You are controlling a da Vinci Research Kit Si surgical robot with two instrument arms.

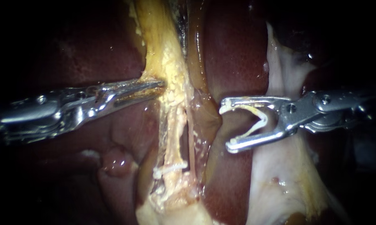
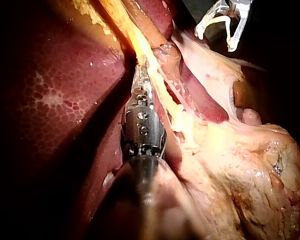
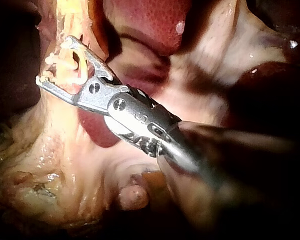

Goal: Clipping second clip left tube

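While left instrument [image 1: 156, 85] jaws pinch yellow tissue [image 1: 158, 41] | right instrument [image 1: 228, 125] jaws hold open white clip [image 1: 262, 118]

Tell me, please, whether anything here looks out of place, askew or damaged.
Nothing stands out. One white clip lies across the left tube. The right instrument holds an open clip in its jaws, clear of the tubes, and the jaws of the left instrument grip yellowish tissue.
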